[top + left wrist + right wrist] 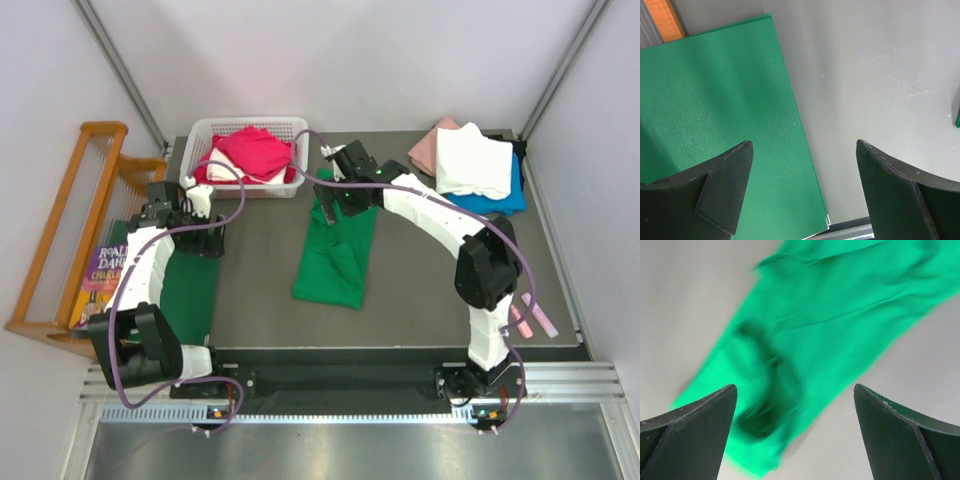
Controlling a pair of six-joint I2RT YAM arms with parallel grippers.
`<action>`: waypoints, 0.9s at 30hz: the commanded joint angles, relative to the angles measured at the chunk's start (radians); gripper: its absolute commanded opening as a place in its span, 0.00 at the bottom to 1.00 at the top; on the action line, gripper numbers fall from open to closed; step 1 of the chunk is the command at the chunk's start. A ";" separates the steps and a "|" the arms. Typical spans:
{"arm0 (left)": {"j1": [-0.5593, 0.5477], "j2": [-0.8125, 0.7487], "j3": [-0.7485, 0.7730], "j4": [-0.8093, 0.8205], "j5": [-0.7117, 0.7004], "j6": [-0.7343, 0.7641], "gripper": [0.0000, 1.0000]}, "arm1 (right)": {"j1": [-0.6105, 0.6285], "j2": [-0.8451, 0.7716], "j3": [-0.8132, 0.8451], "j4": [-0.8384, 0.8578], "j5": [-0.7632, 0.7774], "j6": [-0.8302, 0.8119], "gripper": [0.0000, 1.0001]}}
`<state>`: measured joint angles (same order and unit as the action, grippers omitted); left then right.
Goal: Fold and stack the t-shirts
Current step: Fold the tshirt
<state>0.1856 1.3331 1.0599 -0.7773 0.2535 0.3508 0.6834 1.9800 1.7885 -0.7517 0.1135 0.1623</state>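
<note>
Here, the right gripper (795, 388) has its two fingers (700, 420) spread wide with nothing clamped between them. Below the gap lies the bright green t-shirt (835, 310). The wrist view is blurred, but the fingertips are well above the cloth. From overhead, this gripper sits over the far end of the shirt, which lies as a long, narrow, folded strip near the middle of the grey table (440, 290), slanting toward the near edge.

The left gripper (804, 144) also has its fingers well apart and holds nothing. It hangs over the right edge of the darker green mat (715, 100), which lies flat at the table's left side.

At the far left of the table stands a white basket (290, 128) holding a red/magenta t-shirt (250, 150). In the far right corner is a stack: a white t-shirt (475, 160) on top, with a blue t-shirt (512, 198) under it and a pink t-shirt (430, 148) just beside it. A wooden rack (60, 230) stands off the table's left side, with a book (100, 265) next to it.
</note>
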 commanded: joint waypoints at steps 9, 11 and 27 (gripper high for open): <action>0.005 0.008 0.008 -0.010 0.020 0.013 0.88 | 0.126 -0.322 -0.323 0.224 -0.610 0.175 1.00; 0.005 0.008 0.012 -0.010 0.021 0.014 0.88 | 0.127 -0.323 -0.371 0.245 -0.632 0.190 1.00; -0.251 -0.015 0.017 -0.229 0.112 0.115 0.88 | -0.137 0.014 -0.428 0.416 -0.661 0.201 1.00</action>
<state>0.0906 1.3510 1.0668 -0.9012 0.3252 0.3981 0.6201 1.9121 1.2984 -0.3988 -0.5018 0.3683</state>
